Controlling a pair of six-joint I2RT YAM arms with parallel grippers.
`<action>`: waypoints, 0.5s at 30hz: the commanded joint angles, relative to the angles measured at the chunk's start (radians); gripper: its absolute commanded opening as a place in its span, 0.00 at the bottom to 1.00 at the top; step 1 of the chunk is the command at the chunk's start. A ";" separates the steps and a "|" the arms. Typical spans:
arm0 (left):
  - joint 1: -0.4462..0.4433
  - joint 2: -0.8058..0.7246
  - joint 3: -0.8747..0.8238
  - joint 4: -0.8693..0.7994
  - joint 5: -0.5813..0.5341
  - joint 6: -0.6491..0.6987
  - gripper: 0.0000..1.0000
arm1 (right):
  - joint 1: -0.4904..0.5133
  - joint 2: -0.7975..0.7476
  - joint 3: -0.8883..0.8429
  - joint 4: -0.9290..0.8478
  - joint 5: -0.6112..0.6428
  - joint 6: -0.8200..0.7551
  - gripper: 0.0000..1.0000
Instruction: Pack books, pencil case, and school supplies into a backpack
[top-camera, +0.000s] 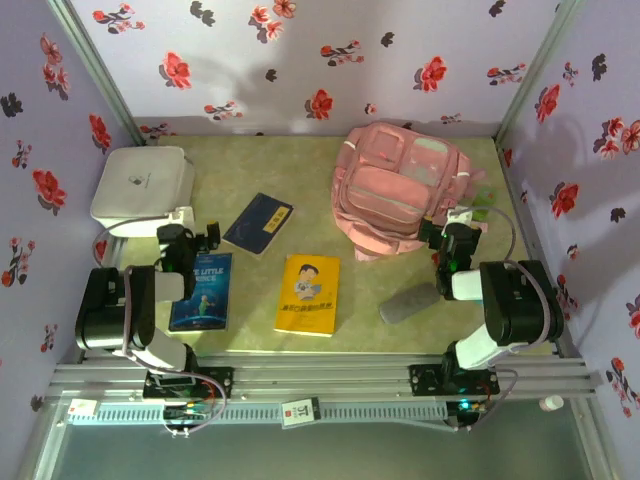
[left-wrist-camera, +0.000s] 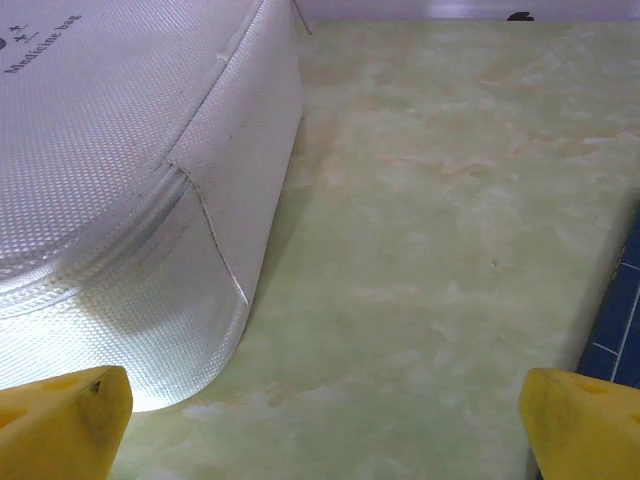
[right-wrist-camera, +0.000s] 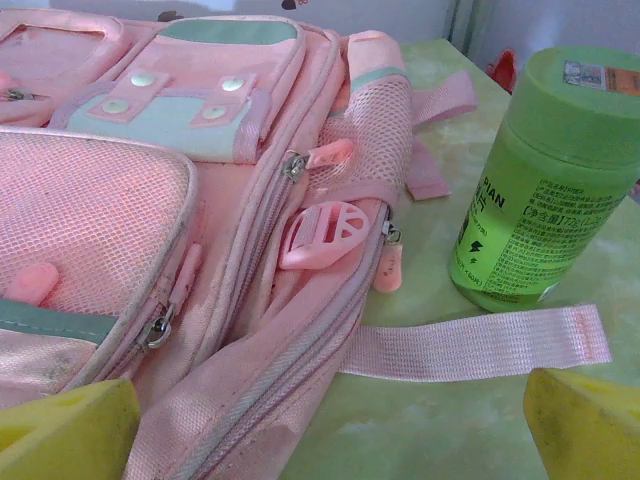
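The pink backpack (top-camera: 400, 188) lies at the back right of the table, its zips and mesh pocket close in the right wrist view (right-wrist-camera: 200, 220). Three books lie on the mat: a dark navy one (top-camera: 258, 223), a blue illustrated one (top-camera: 203, 291) and a yellow one (top-camera: 308, 293). The grey pencil case (top-camera: 409, 303) rests at the front right. My left gripper (top-camera: 192, 245) stands open over bare mat beside the white box, nothing between its yellow fingertips (left-wrist-camera: 60, 425). My right gripper (top-camera: 453, 243) is open at the backpack's near edge, above a loose pink strap (right-wrist-camera: 480, 342).
A white rounded box (top-camera: 142, 188) stands at the back left, and its corner is close to my left fingers (left-wrist-camera: 130, 200). A green bottle (right-wrist-camera: 540, 180) stands right of the backpack near the right wall. Flowered walls enclose the table on three sides.
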 joint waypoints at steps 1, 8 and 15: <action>-0.006 0.012 0.020 0.031 0.010 0.018 1.00 | -0.007 0.007 0.017 0.003 0.015 0.019 0.99; -0.006 0.012 0.020 0.031 0.010 0.019 1.00 | -0.008 0.007 0.019 0.000 0.013 0.021 0.99; -0.006 0.013 0.021 0.030 0.010 0.014 1.00 | -0.023 0.008 0.026 -0.012 -0.015 0.029 0.99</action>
